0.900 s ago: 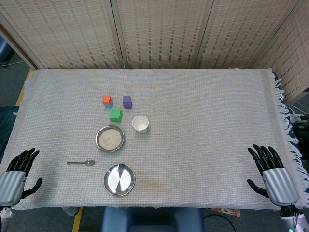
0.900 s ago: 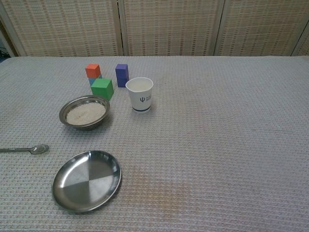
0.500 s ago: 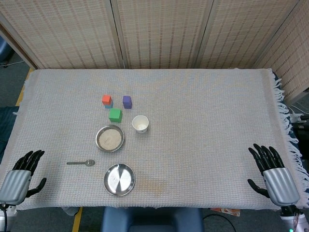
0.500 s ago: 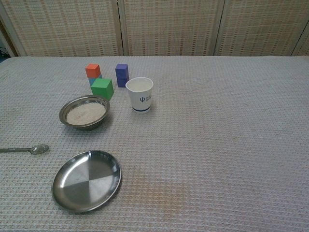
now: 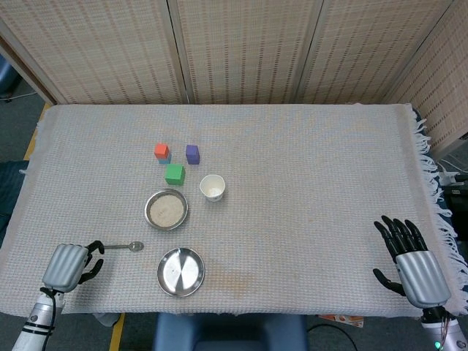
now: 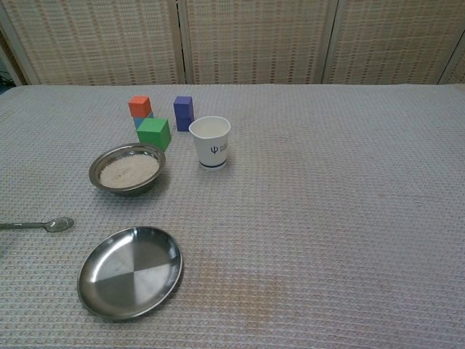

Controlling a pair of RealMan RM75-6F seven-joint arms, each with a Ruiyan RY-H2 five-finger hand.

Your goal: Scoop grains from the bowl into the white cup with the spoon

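A steel bowl [image 5: 167, 209] [image 6: 128, 169] of pale grains stands left of centre. The white paper cup [image 5: 212, 187] [image 6: 211, 142] stands upright just to its right and a little farther back. A metal spoon [image 5: 124, 246] [image 6: 43, 225] lies flat on the cloth in front of the bowl, bowl end to the right. My left hand [image 5: 71, 265] is at the near left, its dark fingers [image 5: 93, 251] bent down right by the end of the spoon's handle; it holds nothing. My right hand [image 5: 409, 259] hovers above the table at the near right edge with fingers spread, holding nothing. The chest view shows neither hand.
An empty steel plate [image 5: 180, 271] [image 6: 131, 271] lies in front of the bowl, right of the spoon. Red [image 5: 161, 151], purple [image 5: 192, 153] and green [image 5: 174, 174] blocks sit behind the bowl. The cloth-covered table [image 5: 314, 183] has a fringed right edge.
My left hand has moved right from the table's left corner to the end of the spoon's handle, turning its fingers downward. The spoon and the right hand have stayed put.
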